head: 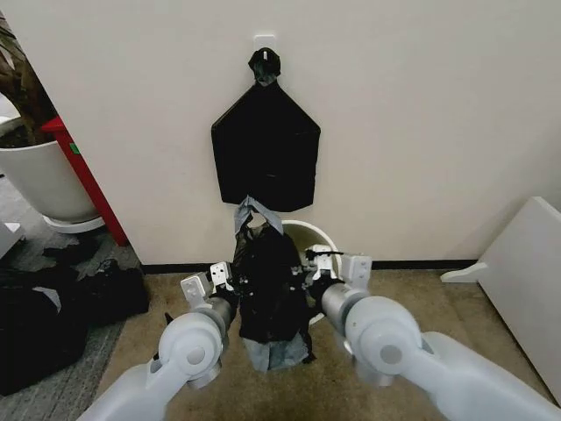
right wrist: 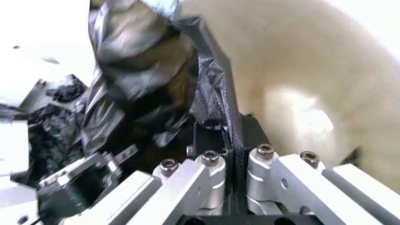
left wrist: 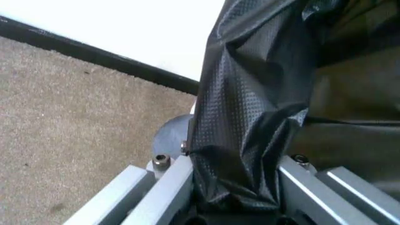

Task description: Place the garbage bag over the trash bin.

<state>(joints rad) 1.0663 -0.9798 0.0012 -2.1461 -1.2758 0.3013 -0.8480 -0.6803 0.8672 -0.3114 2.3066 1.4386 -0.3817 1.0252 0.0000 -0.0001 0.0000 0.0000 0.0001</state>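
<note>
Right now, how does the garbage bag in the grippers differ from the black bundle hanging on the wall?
The garbage bag is crumpled and pinched between the left gripper and right gripper; the bundle hangs flat and smooth, knotted at its top. The bag is low before the trash bin; the bundle is higher. Both are black plastic.

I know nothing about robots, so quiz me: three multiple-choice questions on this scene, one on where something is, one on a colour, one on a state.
1. Where is the trash bin?
A. against the wall, behind the held bag
B. on top of the plant pot
C. lying on the black pile at the left

2. What colour is the garbage bag?
A. white
B. black
C. red

3. How do the left gripper and the right gripper stand?
A. both open, away from the bag
B. one holds the bin
C. both shut on the bag

Answers: 1 A, its white rim shows behind the bag by the baseboard. 2 B, glossy black plastic, greyish at the edges. 3 C, each wrist view shows the film pinched between the fingers.
</note>
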